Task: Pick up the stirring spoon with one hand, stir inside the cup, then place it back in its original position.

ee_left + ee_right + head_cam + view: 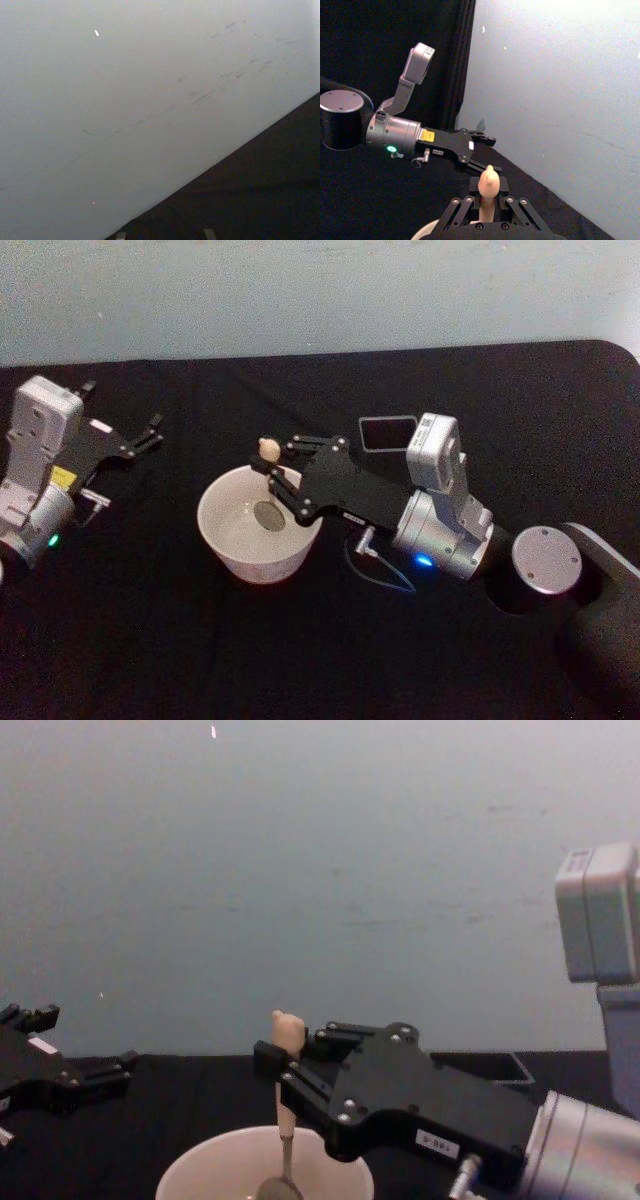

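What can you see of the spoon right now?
The spoon has a tan handle topped by a small knobby figure, a thin grey shaft and a round shiny metal bowl. It stands roughly upright. The right gripper is shut on the handle just under the knob. The bowl hangs low inside the cup, near its middle. Whether it touches the bottom is unclear.

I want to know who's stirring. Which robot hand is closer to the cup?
Right. The right gripper holds the spoon over the cup; the left gripper sits apart, off to the cup's left.
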### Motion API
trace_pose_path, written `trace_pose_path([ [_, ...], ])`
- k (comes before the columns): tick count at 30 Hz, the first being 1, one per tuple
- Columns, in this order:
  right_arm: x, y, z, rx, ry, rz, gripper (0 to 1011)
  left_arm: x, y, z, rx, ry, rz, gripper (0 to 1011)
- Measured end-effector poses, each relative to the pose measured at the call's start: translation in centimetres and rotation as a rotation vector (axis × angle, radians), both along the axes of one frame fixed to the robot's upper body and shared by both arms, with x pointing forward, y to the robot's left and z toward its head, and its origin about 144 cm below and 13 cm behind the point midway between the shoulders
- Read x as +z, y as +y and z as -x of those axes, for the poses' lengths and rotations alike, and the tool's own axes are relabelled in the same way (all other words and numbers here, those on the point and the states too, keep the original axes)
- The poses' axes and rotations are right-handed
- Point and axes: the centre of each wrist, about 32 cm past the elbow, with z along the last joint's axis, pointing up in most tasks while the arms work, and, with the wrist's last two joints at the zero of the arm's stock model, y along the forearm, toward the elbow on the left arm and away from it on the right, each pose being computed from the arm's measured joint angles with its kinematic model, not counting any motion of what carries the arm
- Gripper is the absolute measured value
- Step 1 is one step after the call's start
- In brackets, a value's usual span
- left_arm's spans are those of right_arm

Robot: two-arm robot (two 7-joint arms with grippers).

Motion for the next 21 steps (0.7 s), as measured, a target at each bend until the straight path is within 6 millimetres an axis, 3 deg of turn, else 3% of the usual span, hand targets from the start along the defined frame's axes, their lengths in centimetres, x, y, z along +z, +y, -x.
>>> trace_pose_path([
  [21, 0.0, -2.1, 0.9, -0.026, 0.005, 0.011, 201, 0.0, 0.0, 0.0, 0.0, 0.0, 0.0, 1001],
])
